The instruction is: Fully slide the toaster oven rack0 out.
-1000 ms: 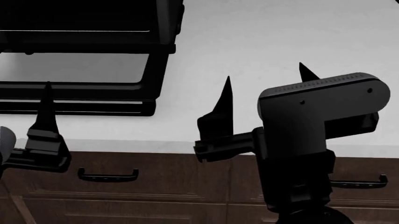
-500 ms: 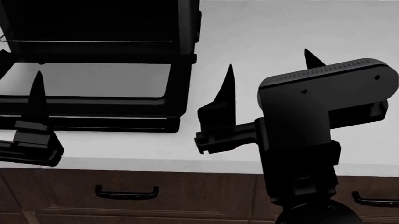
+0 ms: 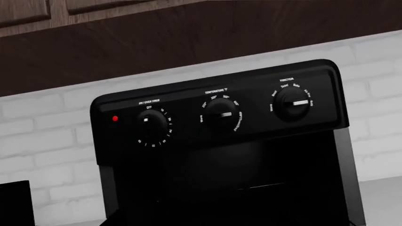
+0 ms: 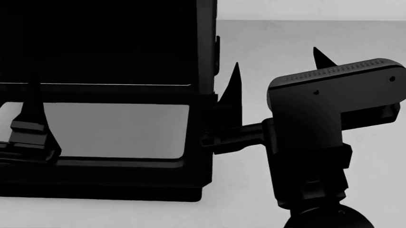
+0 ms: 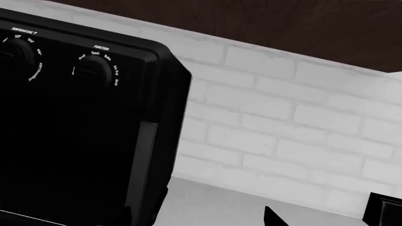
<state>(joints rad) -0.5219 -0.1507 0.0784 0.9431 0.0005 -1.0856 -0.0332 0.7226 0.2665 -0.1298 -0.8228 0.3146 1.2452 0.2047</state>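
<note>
Head view – toaster oven (image 4: 108, 42): upper left on the pale tabletop (image 4: 304, 42), door (image 4: 114, 164) folded down flat toward the robot.
Head view – rack0 (image 4: 101, 84): only its thin front bar shows, at the cavity mouth, not drawn out.
Head view – left tool (image 4: 28, 123): over the door; whether spread or closed cannot be told.
Head view – right tool (image 4: 276, 71): fingers spread apart, gripping nothing, just right of the oven.
Left wrist view – control panel (image 3: 220, 113): three knobs, red lamp; cavity dark.
Right wrist view – brick wall (image 5: 283, 136): beside the oven's side.

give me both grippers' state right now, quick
Left gripper: cannot tell, only one finger shows.
Right gripper: open, holding nothing.
</note>
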